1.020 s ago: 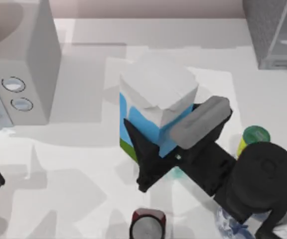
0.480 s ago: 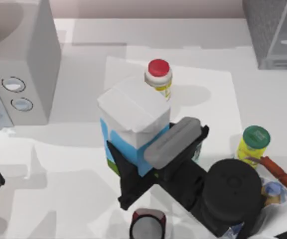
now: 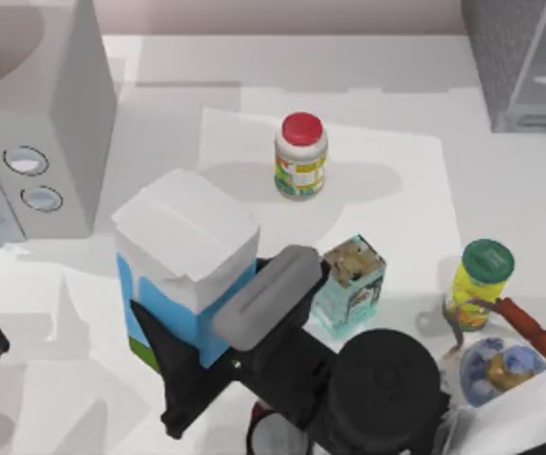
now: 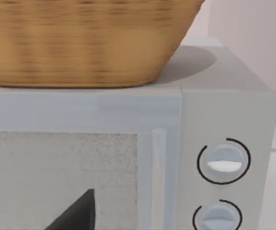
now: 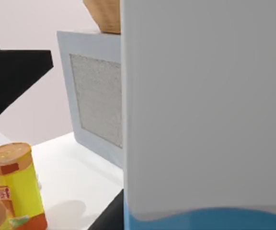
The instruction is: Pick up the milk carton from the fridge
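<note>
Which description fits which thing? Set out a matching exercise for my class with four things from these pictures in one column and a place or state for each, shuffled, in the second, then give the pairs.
Things
1. milk carton
2. red-lidded jar
3. green-lidded yellow jar
4. wicker basket

Descriptions
A. stands alone toward the back of the table, in the middle
B. sits on top of the pale-grey box with two dials
C. held between the fingers of the right gripper
D. stands near the table's right side, by an orange-handled thing

Pairs: 1-C, 2-A, 3-D, 4-B
</note>
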You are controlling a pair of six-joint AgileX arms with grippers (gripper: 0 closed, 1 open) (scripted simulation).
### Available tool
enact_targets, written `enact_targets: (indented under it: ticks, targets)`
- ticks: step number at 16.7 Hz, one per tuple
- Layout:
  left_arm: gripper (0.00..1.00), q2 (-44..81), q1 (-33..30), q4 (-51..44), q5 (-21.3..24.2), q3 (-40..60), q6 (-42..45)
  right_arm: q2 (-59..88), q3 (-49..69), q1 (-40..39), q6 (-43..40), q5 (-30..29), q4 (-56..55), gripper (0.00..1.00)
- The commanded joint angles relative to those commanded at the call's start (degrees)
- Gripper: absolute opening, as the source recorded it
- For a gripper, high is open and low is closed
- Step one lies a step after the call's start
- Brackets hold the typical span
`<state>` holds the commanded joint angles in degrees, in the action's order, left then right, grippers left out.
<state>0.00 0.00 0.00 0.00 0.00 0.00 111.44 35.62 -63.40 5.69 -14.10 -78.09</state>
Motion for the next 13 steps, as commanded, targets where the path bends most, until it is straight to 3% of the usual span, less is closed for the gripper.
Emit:
enact_targets:
  ticks: [7, 11, 13]
  targets:
    - [1.00, 0.0, 0.0, 0.0, 0.0, 0.0, 0.0, 10.7, 6.4, 8.2, -4.7, 1.6, -2.1, 0.00]
    - [1.00, 0.0, 0.0, 0.0, 0.0, 0.0, 0.0, 11.0, 6.4, 8.6, -4.9, 1.6, -2.2, 0.00]
    - [1.00, 0.0, 0.0, 0.0, 0.0, 0.0, 0.0, 11.0, 6.4, 8.6, -4.9, 1.6, -2.2, 0.15]
